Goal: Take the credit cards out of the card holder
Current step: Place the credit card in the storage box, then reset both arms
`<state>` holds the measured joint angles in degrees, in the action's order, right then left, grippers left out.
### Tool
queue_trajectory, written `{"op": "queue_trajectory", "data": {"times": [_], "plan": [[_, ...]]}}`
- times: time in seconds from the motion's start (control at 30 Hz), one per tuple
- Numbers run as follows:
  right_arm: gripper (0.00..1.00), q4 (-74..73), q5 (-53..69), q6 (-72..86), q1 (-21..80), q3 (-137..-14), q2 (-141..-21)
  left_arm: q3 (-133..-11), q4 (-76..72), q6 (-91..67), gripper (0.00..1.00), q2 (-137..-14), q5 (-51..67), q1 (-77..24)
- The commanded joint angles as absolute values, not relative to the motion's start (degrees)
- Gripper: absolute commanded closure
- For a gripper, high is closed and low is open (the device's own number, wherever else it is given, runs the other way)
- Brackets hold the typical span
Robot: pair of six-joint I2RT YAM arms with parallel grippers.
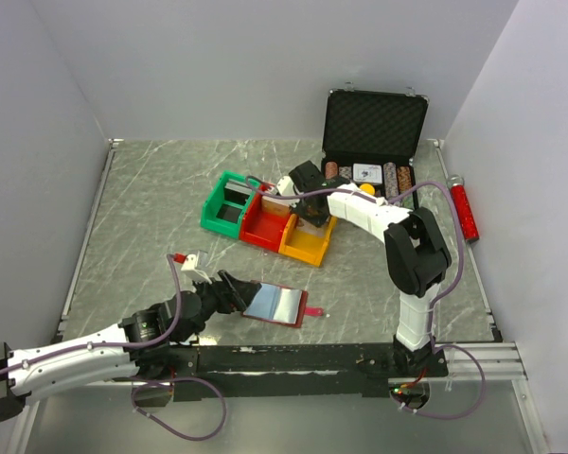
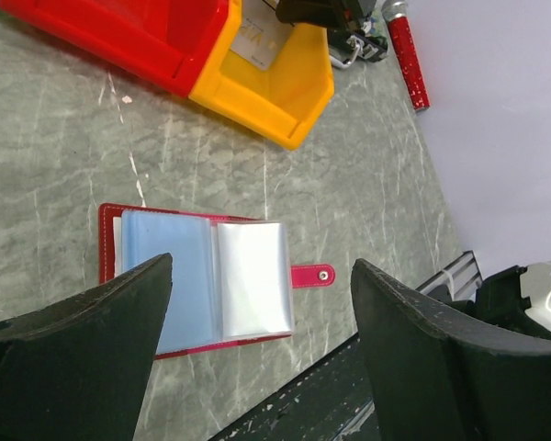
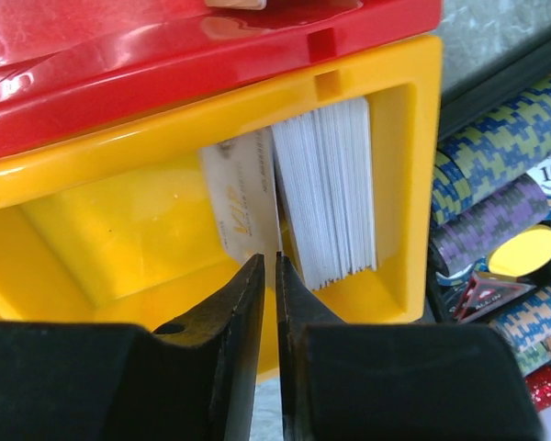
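The card holder (image 2: 211,280) lay open and flat on the table (image 1: 142,208), close to the near edge and the black rail there. Its red strap tab (image 2: 312,275) pointed toward the right arm's side. Clear sleeves covered the inside. The left sleeve showed a plain pale blue surface, while the right sleeve looked glossy and whitish, and no print could be read on either. The holder's red border showed along the top, left and bottom edges.

The left hand (image 2: 262,266) hung over the holder with its jaws wide. One finger sat over the holder's left part and the other stood clear beyond the strap. Bare marble lay open to the left of the holder and behind it, up to the bins.

Farther back, a green bin (image 1: 229,203), a red bin (image 1: 270,225) and a yellow bin (image 1: 310,241) stood touching in a slanted row. The right hand (image 3: 268,262) was at the yellow bin, its jaws drawn to a thin slit. Whether they pinched anything could not be told. Just past its fingertips a loose card (image 3: 243,207) stood on edge, with gold lettering that looked like "VIP". It leaned beside a thick white card deck (image 3: 329,193) at the bin's far end.

Behind the bins a black chip case (image 1: 374,142) stood open, and one chip (image 3: 544,172) read "10".
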<state>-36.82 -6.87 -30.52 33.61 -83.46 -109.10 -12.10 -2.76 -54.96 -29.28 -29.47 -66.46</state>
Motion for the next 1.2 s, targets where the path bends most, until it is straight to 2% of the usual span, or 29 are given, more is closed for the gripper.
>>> {"op": "queue_trajectory", "data": {"times": [0.0, 0.5, 0.6, 0.77, 0.87, 0.97, 1.0, 1.03, 1.07, 1.17], "plan": [[0.82, -35.68, -9.14, -29.97, 34.01, -86.74, -106.26, -12.39, -5.01, -54.93, 0.16, -29.97, -28.65, -66.53], [0.79, -34.90, -11.16, -26.99, 35.33, -87.89, -102.75, -12.74, -4.57, -54.84, 0.16, -30.06, -28.91, -66.62], [0.77, -31.57, -12.31, -21.37, 35.68, -85.27, -97.93, -14.23, -2.21, -54.67, 0.14, -30.06, -29.97, -66.53], [0.70, -22.69, -9.33, -14.16, 36.56, -72.89, -82.47, -21.26, 5.53, -53.88, 0.11, -33.13, -30.94, -65.22], [0.60, -19.17, -5.46, -10.30, 37.35, -64.46, -72.63, -23.37, 6.50, -53.26, 0.08, -34.54, -26.73, -61.45], [0.47, -16.01, -3.52, -5.47, 37.62, -55.84, -62.26, -24.43, 6.59, -53.96, 0.08, -35.77, -18.58, -51.29], [0.38, -14.95, -2.30, -3.19, 37.70, -52.24, -58.83, -24.69, 6.50, -54.23, 0.08, -36.12, -14.89, -48.37], [0.13, -14.25, -1.94, -1.42, 37.79, -49.60, -55.93, -25.05, 6.76, -54.58, 0.08, -36.73, -13.29, -45.29], [0.00, -13.89, -1.59, 1.73, 37.79, -47.66, -52.16, -25.66, 6.85, -54.58, 0.08, -37.26, -11.88, -43.00], [0.00, -15.29, -2.80, 6.84, 37.79, -43.43, -45.11, -29.34, 8.69, -54.14, 0.07, -40.33, -11.69, -37.89]]}}
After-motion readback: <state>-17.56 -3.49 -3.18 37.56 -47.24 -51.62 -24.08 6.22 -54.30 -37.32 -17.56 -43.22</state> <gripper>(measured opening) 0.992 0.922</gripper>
